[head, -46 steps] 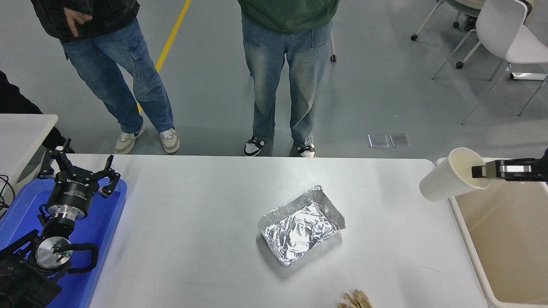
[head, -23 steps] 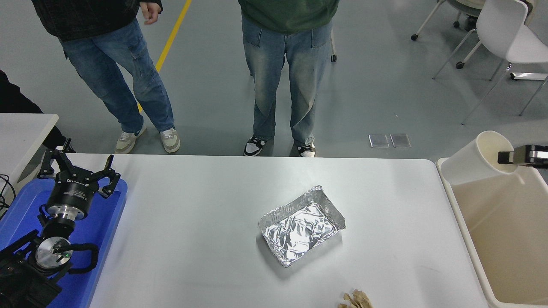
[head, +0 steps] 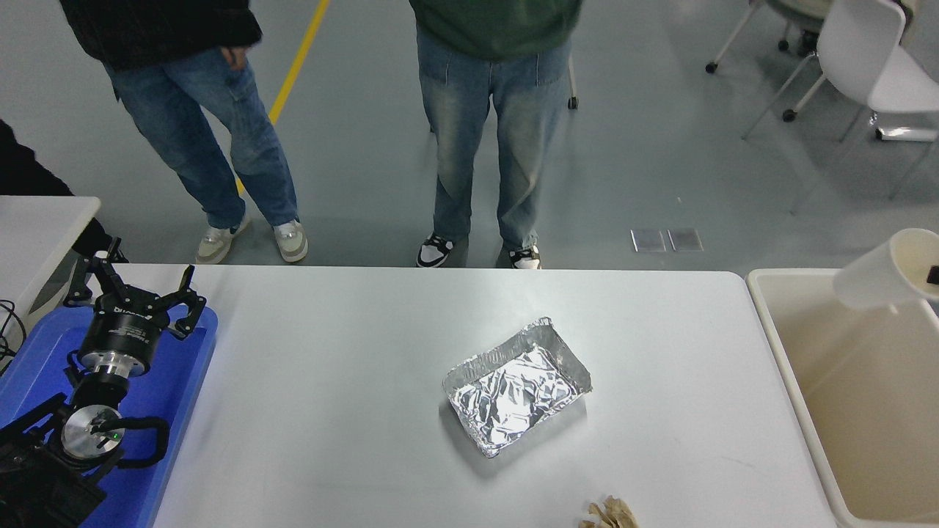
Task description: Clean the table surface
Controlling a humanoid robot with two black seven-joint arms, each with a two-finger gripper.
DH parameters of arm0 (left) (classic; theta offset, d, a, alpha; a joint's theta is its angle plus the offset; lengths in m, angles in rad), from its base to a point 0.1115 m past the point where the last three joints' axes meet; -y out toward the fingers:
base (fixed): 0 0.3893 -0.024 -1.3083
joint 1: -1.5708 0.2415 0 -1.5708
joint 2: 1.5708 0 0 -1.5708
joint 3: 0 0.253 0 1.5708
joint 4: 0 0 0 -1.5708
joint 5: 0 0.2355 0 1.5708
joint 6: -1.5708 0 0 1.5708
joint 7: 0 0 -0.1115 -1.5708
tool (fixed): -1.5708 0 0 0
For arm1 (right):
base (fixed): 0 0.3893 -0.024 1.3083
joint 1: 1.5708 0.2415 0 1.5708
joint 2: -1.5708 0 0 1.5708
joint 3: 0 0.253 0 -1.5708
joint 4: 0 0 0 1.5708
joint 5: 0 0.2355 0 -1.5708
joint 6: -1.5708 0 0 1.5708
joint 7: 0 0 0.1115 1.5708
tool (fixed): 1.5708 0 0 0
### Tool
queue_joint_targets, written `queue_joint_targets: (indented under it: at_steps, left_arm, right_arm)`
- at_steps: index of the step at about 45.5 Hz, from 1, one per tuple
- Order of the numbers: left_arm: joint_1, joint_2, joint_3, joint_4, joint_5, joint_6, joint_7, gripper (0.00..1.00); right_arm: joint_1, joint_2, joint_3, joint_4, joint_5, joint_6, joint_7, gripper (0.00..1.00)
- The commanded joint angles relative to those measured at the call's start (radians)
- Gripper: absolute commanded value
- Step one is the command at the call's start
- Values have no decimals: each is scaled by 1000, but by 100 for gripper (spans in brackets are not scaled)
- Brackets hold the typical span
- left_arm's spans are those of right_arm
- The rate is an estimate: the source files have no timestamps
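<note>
The white table surface [head: 330, 381] carries a crumpled aluminium foil tray [head: 517, 385] near its middle and a scrap of crumpled brown paper [head: 609, 515] at the front edge. A white paper cup [head: 880, 271] hangs tilted in the air above the beige bin [head: 866, 411] at the far right. Only a small black tip of my right gripper [head: 933, 275] shows at the picture's edge, at the cup's rim, shut on it. My left gripper [head: 132, 290] is parked open over the blue tray [head: 176, 381] at the lower left.
Two people in jeans stand at the table's far side, one [head: 499, 132] near the middle, the other [head: 198, 125] to the left. A small white table [head: 37, 220] sits at the left. A white chair [head: 873, 66] stands at the top right.
My right gripper has carried the cup to the right and slightly up, from the table's right edge to above the bin, nearly out of view. The left arm has not moved.
</note>
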Motion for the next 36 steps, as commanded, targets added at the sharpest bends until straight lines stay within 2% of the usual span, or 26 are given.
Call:
queue_joint_targets:
  at_steps: [1, 19, 30, 36]
  left_arm:
    - [0, 0, 0, 0, 0, 0, 0, 100]
    - [0, 0, 0, 0, 0, 0, 0, 100]
    - [0, 0, 0, 0, 0, 0, 0, 100]
    - [0, 0, 0, 0, 0, 0, 0, 100]
  right_arm:
    - [-139, 151, -6, -246, 37, -61, 58, 0]
    - [-167, 379, -80, -676, 38, -93, 138, 0]
    - [-176, 551, -104, -900, 64, -128, 149, 0]
    - [-176, 649, -187, -992, 129, -191, 138, 0]
